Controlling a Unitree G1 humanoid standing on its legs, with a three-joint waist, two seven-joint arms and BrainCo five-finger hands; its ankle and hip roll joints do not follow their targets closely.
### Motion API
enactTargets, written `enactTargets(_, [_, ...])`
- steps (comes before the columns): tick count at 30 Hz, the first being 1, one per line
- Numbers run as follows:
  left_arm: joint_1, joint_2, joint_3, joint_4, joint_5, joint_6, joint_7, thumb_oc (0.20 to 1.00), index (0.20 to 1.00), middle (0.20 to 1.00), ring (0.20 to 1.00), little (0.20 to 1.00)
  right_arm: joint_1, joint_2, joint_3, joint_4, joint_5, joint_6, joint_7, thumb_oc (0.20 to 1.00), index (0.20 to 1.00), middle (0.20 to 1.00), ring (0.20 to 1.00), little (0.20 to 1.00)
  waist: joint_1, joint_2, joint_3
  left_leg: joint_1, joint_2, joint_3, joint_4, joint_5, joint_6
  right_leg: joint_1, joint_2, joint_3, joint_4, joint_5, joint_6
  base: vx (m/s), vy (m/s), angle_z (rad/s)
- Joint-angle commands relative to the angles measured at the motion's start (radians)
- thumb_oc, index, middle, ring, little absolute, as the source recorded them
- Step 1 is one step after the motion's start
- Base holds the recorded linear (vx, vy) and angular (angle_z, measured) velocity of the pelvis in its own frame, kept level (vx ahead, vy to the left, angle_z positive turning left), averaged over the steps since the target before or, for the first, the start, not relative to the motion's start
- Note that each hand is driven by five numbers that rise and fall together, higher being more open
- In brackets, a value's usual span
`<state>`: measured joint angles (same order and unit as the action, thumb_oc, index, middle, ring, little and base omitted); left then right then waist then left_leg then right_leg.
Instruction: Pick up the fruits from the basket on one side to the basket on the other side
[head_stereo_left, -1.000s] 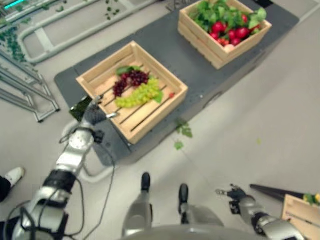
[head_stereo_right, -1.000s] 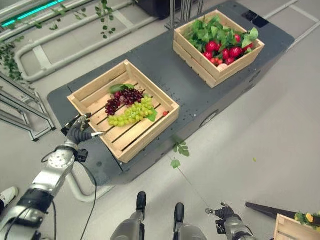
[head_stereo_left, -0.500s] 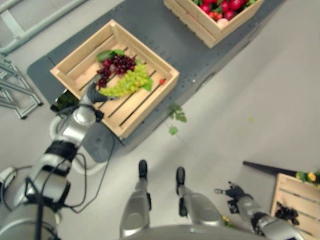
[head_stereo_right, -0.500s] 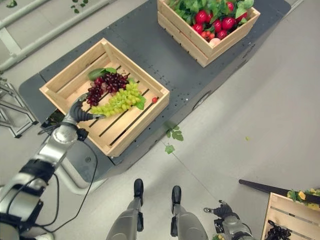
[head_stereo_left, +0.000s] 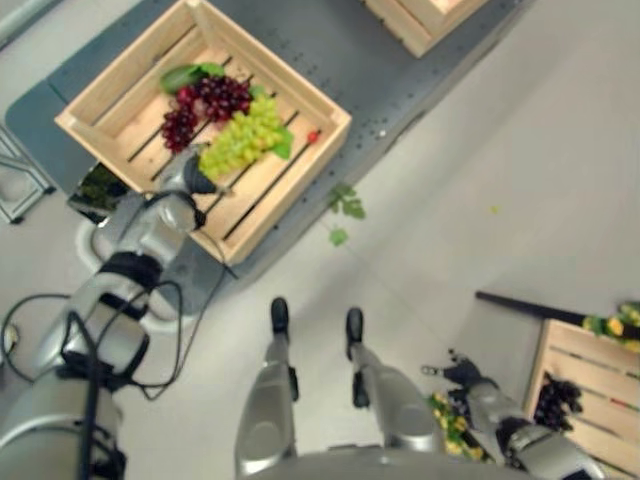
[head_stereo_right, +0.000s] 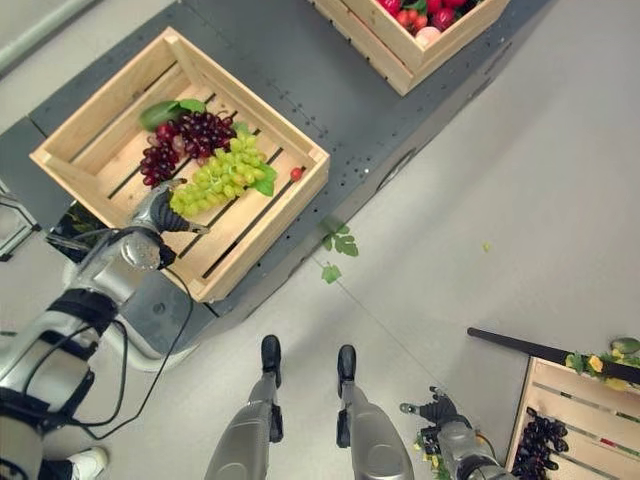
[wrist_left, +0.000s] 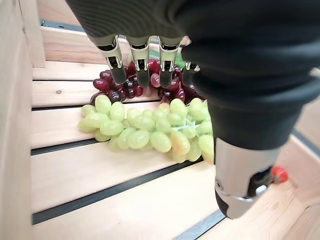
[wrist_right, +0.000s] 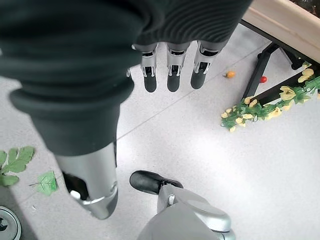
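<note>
A wooden crate on the left holds a bunch of green grapes, a dark red bunch behind it and a small red fruit. My left hand reaches over the crate's left side, next to the green bunch. In the left wrist view its fingers hang straight just above the green grapes and grip nothing; the hand is open. My right hand hangs well above the floor, open and empty, fingers straight. At the lower right a second crate holds dark grapes.
The left crate stands on a dark grey platform, which also carries a crate of red fruits and leaves at the far end. Loose leaves lie on the floor. A black stand leg and yellow flowers sit by the right crate.
The camera has tilted downward. My left hand went from outside the crate's left side over the rim to the green grapes. The right hand stays well above the floor.
</note>
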<state>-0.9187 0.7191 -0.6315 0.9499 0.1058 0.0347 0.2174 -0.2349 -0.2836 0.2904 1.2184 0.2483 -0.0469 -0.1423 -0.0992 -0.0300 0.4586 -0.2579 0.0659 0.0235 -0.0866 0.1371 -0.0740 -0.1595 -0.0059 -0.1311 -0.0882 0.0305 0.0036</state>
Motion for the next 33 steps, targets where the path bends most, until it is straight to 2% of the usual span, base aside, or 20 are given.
enactTargets(1, [-0.155, -0.001, -0.007, 0.083, 0.071, -0.002, 0.03, 1.0, 1.0, 1.0, 1.0, 1.0, 0.018, -0.02, 0.013, -0.029, 0.043, -0.021, -0.031, 1.0, 1.0, 1.0, 1.0, 1.0, -0.013, 0.001, 0.003, 0.006, -0.048, 0.006, 0.006, -0.043, 0.028, -0.115, -0.036, 0.024, 0.022, 0.097, 0.102, -0.02, 0.018, -0.17])
enactTargets(10, [-0.208, -0.019, -0.013, 0.213, 0.06, 0.008, 0.053, 1.0, 1.0, 1.0, 1.0, 1.0, 0.024, -0.022, 0.031, -0.07, 0.071, -0.046, -0.044, 1.0, 1.0, 1.0, 1.0, 1.0, -0.03, -0.007, 0.038, -0.04, -0.048, 0.018, 0.007, -0.029, 0.03, -0.168, -0.038, 0.046, 0.027, 0.115, 0.106, -0.02, 0.015, -0.07])
enactTargets(15, [-0.237, -0.005, -0.017, 0.256, 0.05, 0.013, 0.069, 1.0, 1.0, 1.0, 1.0, 1.0, 0.032, -0.021, 0.039, -0.093, 0.085, -0.057, -0.047, 1.0, 1.0, 1.0, 1.0, 1.0, -0.038, -0.011, 0.044, -0.073, -0.047, 0.027, 0.007, -0.023, 0.032, -0.203, -0.036, 0.055, 0.027, 0.127, 0.11, -0.01, 0.023, -0.09])
enactTargets(23, [-0.299, 0.037, 0.017, 0.31, -0.049, 0.008, 0.111, 1.0, 1.0, 1.0, 1.0, 1.0, 0.052, -0.013, 0.055, -0.14, 0.115, -0.079, -0.056, 1.0, 1.0, 1.0, 1.0, 1.0, -0.044, -0.026, 0.057, -0.123, -0.046, 0.028, 0.001, -0.015, 0.035, -0.262, -0.029, 0.076, 0.022, 0.143, 0.115, 0.0, 0.006, -0.14])
enactTargets(33, [-0.229, 0.113, 0.129, 0.19, -0.205, -0.044, 0.203, 1.0, 1.0, 1.0, 1.0, 1.0, 0.066, 0.002, 0.046, -0.144, 0.134, -0.093, -0.064, 1.0, 1.0, 1.0, 1.0, 1.0, -0.023, -0.015, 0.061, -0.139, -0.052, 0.021, 0.002, -0.022, 0.042, -0.282, -0.029, 0.09, 0.02, 0.147, 0.112, 0.0, 0.003, -0.04])
